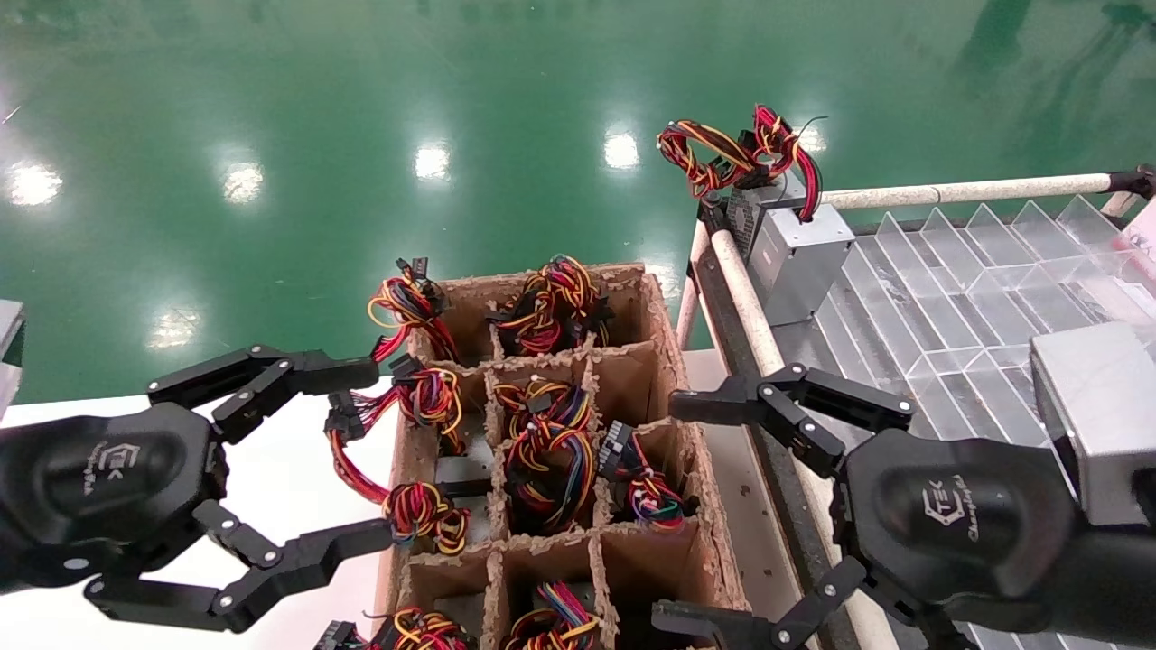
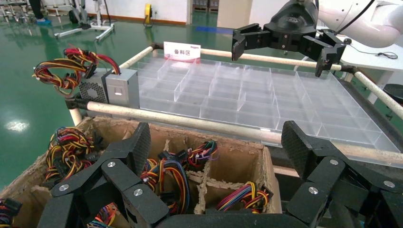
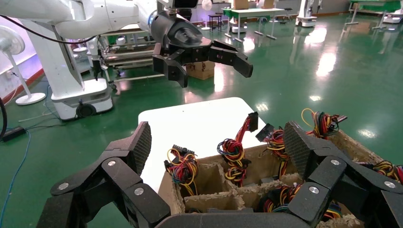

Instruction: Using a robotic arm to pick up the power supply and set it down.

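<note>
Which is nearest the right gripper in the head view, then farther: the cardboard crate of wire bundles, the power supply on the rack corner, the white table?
From the right gripper, open:
1. Cardboard crate, just to its left.
2. Power supply, ahead on the clear divider tray's far corner.
3. White table, beyond the crate, under the open left gripper.

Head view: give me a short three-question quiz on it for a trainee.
1. True or false: the right gripper holds a power supply.
2. Where does the vented grey power supply sit? A, on the green floor. B, on a corner of the clear divided tray. C, on the white table.
3. What sticks out of the cells of the cardboard box?
Key: 1, false: its fingers are open and hold nothing. 2, B. 3, coloured wire bundles.
</note>
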Controlling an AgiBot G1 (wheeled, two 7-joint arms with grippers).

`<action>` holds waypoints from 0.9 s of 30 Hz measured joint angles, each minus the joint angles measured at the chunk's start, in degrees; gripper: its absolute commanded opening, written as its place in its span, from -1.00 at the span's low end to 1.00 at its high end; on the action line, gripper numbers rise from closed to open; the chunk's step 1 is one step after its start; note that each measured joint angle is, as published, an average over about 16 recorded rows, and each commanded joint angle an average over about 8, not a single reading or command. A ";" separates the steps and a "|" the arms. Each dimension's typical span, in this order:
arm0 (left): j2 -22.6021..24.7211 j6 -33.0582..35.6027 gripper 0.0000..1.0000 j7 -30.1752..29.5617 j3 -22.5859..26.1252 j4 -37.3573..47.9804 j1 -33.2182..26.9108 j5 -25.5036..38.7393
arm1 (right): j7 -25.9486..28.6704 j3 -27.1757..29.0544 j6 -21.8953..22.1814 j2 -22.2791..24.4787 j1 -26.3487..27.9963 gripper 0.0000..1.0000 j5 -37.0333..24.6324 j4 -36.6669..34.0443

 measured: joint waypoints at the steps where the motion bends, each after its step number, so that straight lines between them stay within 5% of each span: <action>1: 0.00 0.00 1.00 0.00 0.00 0.00 0.00 0.00 | 0.00 0.00 0.01 0.00 0.01 1.00 -0.01 -0.01; 27: 0.00 0.00 1.00 0.00 0.00 0.00 0.00 0.00 | -0.08 0.00 0.10 -0.08 0.10 1.00 -0.10 -0.14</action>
